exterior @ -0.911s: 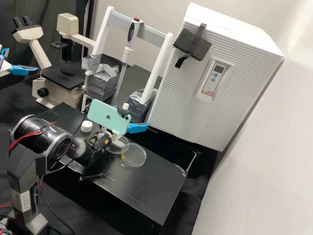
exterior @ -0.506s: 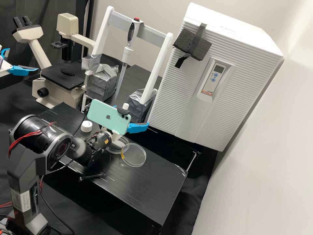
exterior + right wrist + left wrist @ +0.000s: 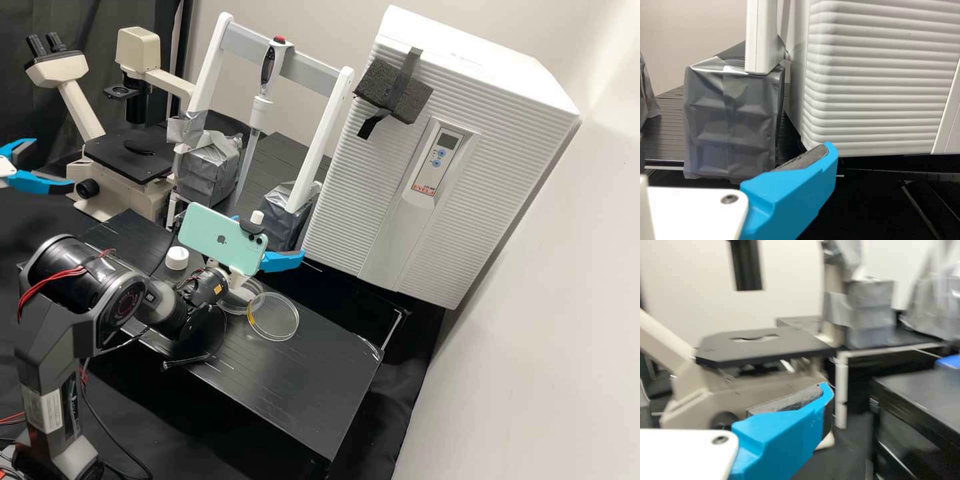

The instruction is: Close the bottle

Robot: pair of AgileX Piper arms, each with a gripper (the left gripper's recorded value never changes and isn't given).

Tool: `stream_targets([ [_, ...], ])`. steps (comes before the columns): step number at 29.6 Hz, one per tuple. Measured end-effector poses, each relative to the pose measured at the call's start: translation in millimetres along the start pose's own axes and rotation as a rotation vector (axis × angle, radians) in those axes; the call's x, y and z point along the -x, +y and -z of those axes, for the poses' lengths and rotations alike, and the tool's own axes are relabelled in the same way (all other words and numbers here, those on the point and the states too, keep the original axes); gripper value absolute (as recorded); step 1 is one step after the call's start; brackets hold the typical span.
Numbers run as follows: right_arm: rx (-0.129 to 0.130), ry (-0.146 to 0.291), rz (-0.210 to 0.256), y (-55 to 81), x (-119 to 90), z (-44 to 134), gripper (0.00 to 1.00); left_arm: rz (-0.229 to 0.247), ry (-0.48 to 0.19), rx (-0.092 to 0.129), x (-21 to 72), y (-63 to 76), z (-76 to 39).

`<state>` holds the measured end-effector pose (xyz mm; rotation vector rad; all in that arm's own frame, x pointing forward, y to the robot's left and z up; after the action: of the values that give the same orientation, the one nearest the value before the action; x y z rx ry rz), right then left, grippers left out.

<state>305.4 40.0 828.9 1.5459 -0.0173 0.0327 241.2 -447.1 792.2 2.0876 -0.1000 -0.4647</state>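
Black surface (image 3: 300, 373) is flanked on the right by a white ribbed cabinet (image 3: 453, 153). A white cap (image 3: 177, 257) is set at its far left end. The left fingers (image 3: 37, 181) are spread, empty, beside the microscope (image 3: 113, 167). The right fingers (image 3: 283, 260) are parted, empty, by the grey wrapped block next to the cabinet.

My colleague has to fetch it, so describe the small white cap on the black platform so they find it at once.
Start at the big white ribbed cabinet; a black slatted platform lies before it. At the platform's end nearest the microscope, beside the mint-green phone, sits the white cap: squat, round and solid white, unlike the clear flat dishes nearby.
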Motion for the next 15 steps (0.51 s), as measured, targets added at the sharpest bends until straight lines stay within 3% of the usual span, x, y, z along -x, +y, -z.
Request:
stream_targets([
  [6, 0.0, 0.0, 0.0, 0.0, 0.0, 0.0, 1.0, 0.073, -0.097, -0.053, 16.0, -9.5, -10.5],
  [9, 0.0, 0.0, 0.0, 0.0, 0.0, 0.0, 1.0, 0.096, -0.107, -0.06, 23.2, -13.3, -11.3],
  [15, 0.0, 0.0, 0.0, 0.0, 0.0, 0.0, 1.0, 0.119, -0.109, -0.063, 27.9, -16.8, -9.3],
])
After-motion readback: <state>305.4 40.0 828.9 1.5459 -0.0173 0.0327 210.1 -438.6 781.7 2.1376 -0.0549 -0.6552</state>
